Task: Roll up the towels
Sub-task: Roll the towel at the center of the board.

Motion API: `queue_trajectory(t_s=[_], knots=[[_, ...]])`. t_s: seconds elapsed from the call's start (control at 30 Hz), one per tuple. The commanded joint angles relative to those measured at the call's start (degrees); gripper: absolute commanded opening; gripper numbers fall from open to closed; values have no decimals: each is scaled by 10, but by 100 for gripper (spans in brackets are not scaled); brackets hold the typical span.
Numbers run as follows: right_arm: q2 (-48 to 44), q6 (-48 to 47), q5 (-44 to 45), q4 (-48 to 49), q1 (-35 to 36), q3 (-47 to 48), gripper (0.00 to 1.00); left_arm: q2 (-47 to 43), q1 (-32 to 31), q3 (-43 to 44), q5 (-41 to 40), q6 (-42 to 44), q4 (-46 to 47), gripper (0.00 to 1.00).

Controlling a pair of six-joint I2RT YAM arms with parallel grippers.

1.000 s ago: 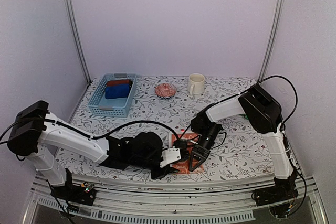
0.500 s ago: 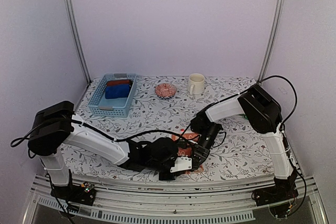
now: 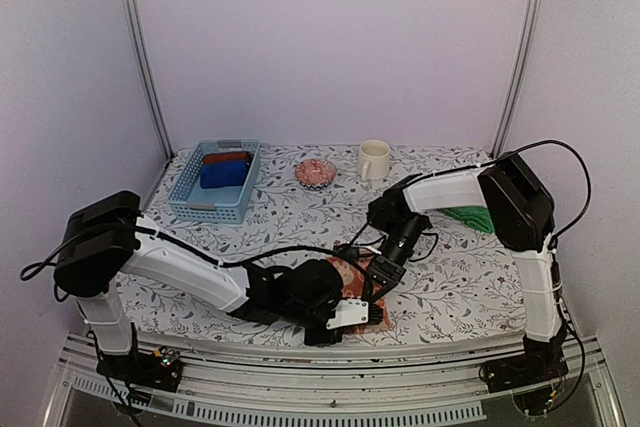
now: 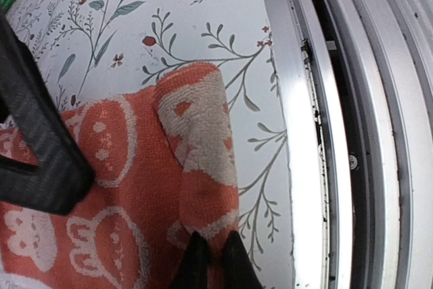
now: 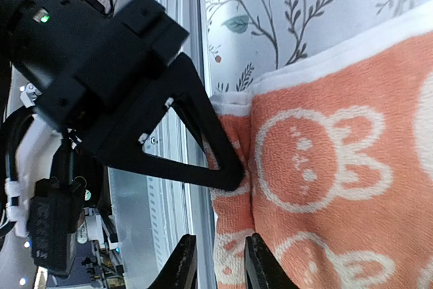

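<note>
**Orange towel nipped at the near table edge, mostly buried under both grippers**

From above, only slivers of the orange towel (image 3: 346, 269) on view, wedged between the two black wrists near the front edge of the floral table cover (image 3: 300, 219), about centre. Outline hidden there; impossible to judge how much of it is rolled.

Clearer from the left wrist: one edge turned over into a thick fold, its paler, faded side up, lying on the flat rabbit-printed part. Left gripper (image 4: 211, 262) cut off by the bottom of the frame, tips pressed together on the end of that fold, cloth pinched between them. Just beside, the metal rail (image 4: 304, 133) of the table front.

Right gripper (image 5: 220, 265) shown only by its tips, narrowly parted, the towel's pale-edged border visible in the gap; touching the cloth or not, cannot tell.

Cloth itself: orange terry, white rabbits and circles, white edging along the border.

Green towel (image 3: 468, 217) crumpled behind the right forearm, partly covered, well apart from the orange one.

Far left, a blue basket (image 3: 210, 209) holding a blue roll (image 3: 222, 174) and a dark red roll (image 3: 226, 157), the red half hidden. At the back, a cream mug (image 3: 373, 160) and a small pinkish patterned dish (image 3: 315, 172), too small to make out.
</note>
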Motion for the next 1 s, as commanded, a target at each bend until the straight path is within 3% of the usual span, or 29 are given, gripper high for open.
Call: queue_trajectory(t_s=[0.0,0.27,0.5,0.8,0.97], knots=[[-25,16,55,45,-24,6,26,-3,3,14,32,-18,-33,0],[50,124,203,159,-23,13,20,-21,7,31,85,-37,-58,0],[47,130,193,158,-24,14,21,15,50,34,155,-86,-59,0],[-109,54,74,63,-57,39,28,63,90,47,237,-123,-65,0],[-235,56,80,109,-76,-25,29,94,117,58,289,-154,-77,0]])
